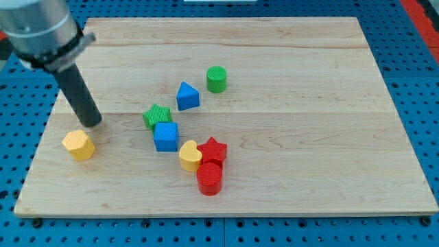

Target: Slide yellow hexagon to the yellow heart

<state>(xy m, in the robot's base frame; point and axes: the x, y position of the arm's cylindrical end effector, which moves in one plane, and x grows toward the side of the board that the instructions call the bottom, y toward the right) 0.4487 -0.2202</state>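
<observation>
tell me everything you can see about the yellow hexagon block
The yellow hexagon is a small, chunky six-sided block with a ridged, matte surface that looks like printed plastic. It lies flat on the wooden board near the view's left edge, apart from every other block. My tip stands just above and slightly right of it in the view, close by, though contact cannot be told. The yellow heart lies well off to the view's right, beside the red star.

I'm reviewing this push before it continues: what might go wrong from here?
My tip sits just above the yellow hexagon, not on its left, so a push may drive it toward the board's bottom edge. The yellow heart touches the red star, with the blue cube close by; an overshoot could scatter them.
</observation>
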